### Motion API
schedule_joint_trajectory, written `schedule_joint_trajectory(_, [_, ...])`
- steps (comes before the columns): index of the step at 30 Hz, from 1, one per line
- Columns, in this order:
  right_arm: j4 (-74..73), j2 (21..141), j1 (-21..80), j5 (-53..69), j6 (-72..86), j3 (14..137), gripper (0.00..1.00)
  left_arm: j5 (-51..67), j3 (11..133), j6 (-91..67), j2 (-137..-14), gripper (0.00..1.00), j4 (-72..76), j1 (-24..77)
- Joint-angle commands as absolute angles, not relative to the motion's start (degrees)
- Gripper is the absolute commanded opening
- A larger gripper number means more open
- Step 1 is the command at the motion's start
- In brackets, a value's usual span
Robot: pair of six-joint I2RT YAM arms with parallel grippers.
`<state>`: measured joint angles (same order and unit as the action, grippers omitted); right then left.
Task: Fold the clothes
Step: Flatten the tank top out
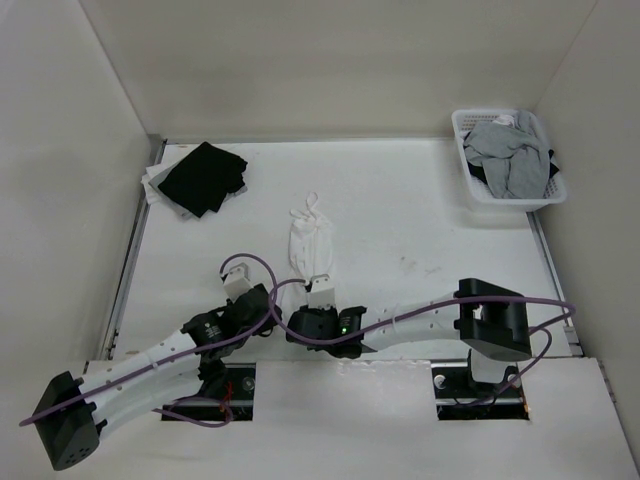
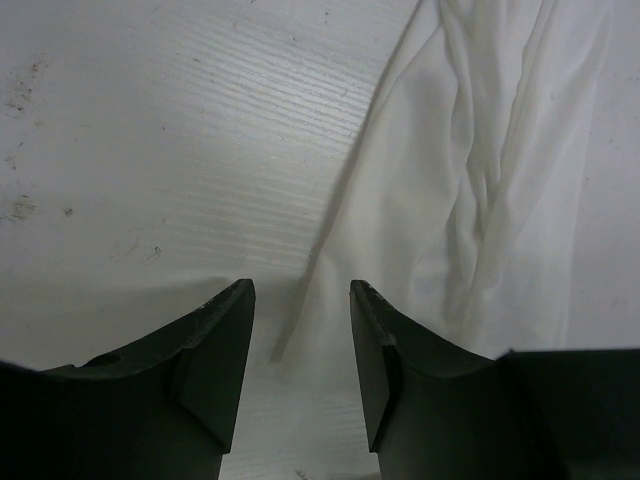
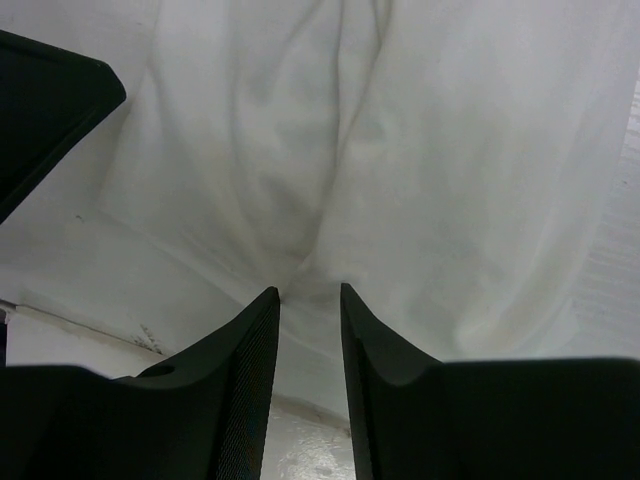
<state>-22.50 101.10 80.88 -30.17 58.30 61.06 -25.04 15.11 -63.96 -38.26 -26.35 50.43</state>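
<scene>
Hands at 1 white garment: left hand spread, right hand perhaps pinching.

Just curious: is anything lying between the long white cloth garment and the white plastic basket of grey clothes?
No. In the top view only bare white tabletop separates the long white cloth garment from the white plastic basket.
</scene>
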Motion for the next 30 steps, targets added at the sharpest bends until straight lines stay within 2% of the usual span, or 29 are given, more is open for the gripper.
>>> schedule_joint_trajectory(1, [-19.8, 101.2, 80.7, -30.4, 57.8, 63.1, 0.36, -25.8, 17.1, -65.3, -37.5, 0.41, -27.1, 50.8])
schedule_joint_trajectory(7, [-18.4, 102.0, 80.6, -28.8, 57.7, 62.8, 0.34, -25.8, 17.0, -65.5, -37.6, 0.41, -27.1, 51.0])
schedule_joint_trajectory(15, [-18.5, 99.2, 80.5, -30.5, 58.5, 60.9, 0.13, -25.3, 17.5, -65.3, -37.0, 0.39, -27.7, 51.3])
schedule_joint_trajectory(23, [-20.7, 87.6, 80.6, -34.3, 61.3, 54.7, 0.11, -24.6, 20.0, -64.7, -38.1, 0.36, -30.8, 54.5])
schedule_joint_trajectory(30, [-19.1, 72.1, 80.4, -36.0, 66.0, 42.6, 0.07, -24.4, 22.2, -65.5, -39.6, 0.33, -34.1, 57.4])
